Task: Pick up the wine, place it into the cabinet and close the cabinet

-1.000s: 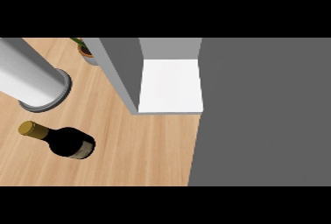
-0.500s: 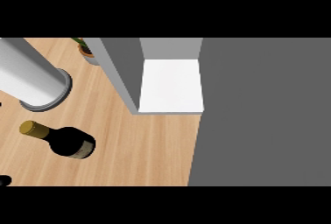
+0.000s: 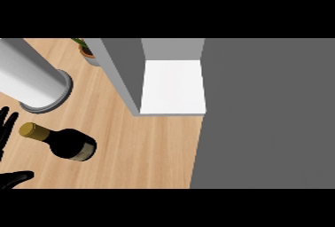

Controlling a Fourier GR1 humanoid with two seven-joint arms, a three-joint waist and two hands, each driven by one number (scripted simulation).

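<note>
The wine bottle (image 3: 65, 142) stands on the wooden counter (image 3: 144, 150) at the lower left, seen from above: dark glass, gold cap, a pale label. My left hand (image 3: 6, 128) shows at the left edge, just left of the bottle. Its fingers are straight and its thumb (image 3: 16, 178) is spread below them, so it is open and not touching the bottle. The cabinet (image 3: 173, 86) is open, with a white floor inside and a grey side wall (image 3: 124, 73) on its left. My right hand shows nowhere.
A tall grey cylinder (image 3: 33, 82) stands at the upper left, close behind the bottle. A small potted plant (image 3: 87, 49) sits at the counter's back. A wide dark grey surface (image 3: 265, 115) fills the right side.
My left hand has come in from the left edge and its fingers and thumb now flank the bottle's left side. The bottle and cabinet have not moved.
</note>
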